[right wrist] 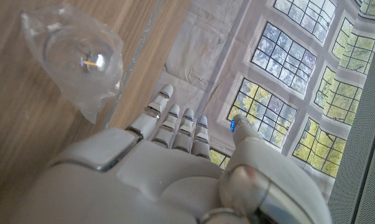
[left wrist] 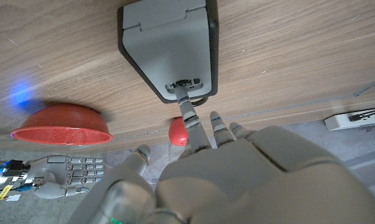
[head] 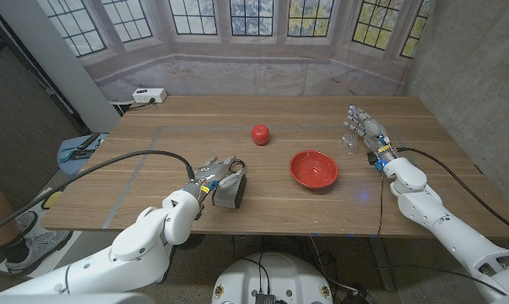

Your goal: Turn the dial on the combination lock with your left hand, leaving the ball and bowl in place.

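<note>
Wood-grain counter (head: pixel 153 177) runs before a printed backdrop of leaded windows (head: pixel 254 17), with a white power strip (head: pixel 148 95) at its far left corner. We see the grey lock (head: pixel 230 191) near the front edge, the left robot hand (head: pixel 210 179) touching it with one finger (left wrist: pixel 186 112) on the dial end. The red ball (head: pixel 260 133) and red bowl (head: pixel 313 169) sit apart mid-counter; the right robot hand (head: pixel 365 131) stands with fingers apart beside a clear plastic piece (head: pixel 349 142).
</note>
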